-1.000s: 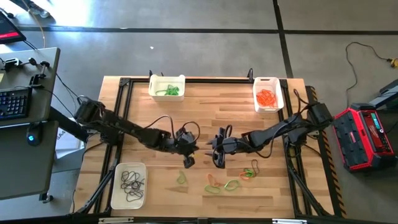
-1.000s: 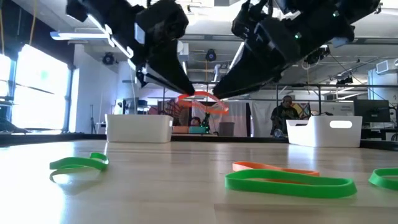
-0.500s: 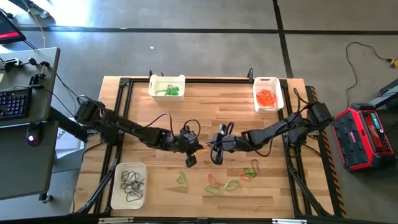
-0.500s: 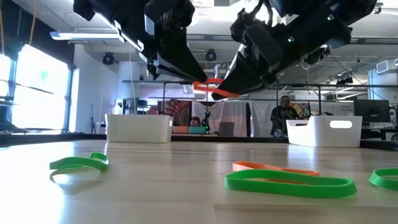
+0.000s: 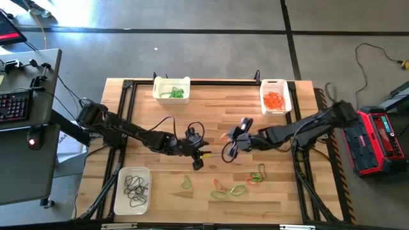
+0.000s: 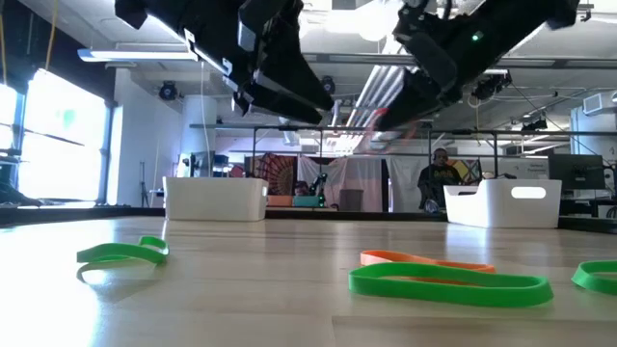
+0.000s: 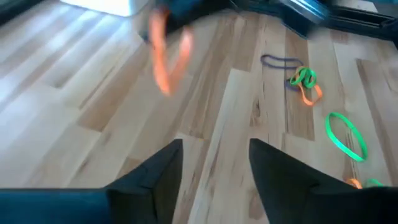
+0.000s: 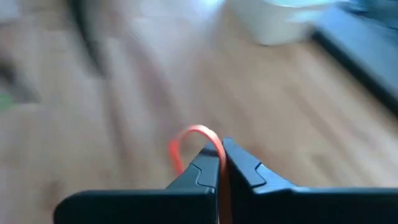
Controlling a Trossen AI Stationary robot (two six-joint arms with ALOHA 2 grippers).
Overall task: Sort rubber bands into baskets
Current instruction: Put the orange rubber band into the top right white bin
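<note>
Over the table's middle, my right gripper (image 8: 221,155) (image 5: 230,144) is shut on an orange rubber band (image 8: 186,138) (image 7: 165,62), well above the wood. My left gripper (image 7: 214,171) (image 5: 199,158) stands open just left of it, nothing between its fingers. Loose green and orange rubber bands (image 5: 238,189) (image 6: 448,280) lie flat on the near part of the table. Three white baskets stand on the table: far left (image 5: 171,82) with green bands, far right (image 5: 275,84) with orange ones, near left (image 5: 121,191) with dark ones. My right gripper pinches the orange band between its two fingers, a strand of the loop (image 8: 214,144) caught at the fingertips. The fingers slant down from the table's right side. The band is lifted clear of the table, its free loop curving out beyond the tips.
A black frame (image 5: 211,82) runs along the table's edges. More loose bands lie in a cluster near my right arm (image 5: 257,176) and one green band at the near left (image 6: 120,253). Bare wood lies between the far baskets.
The orange band has passed from my left gripper to my right. My right gripper shut on it, my left opened and let go. My right gripper then drew back toward the table's right edge and upward, tipping and carrying the band clear.
</note>
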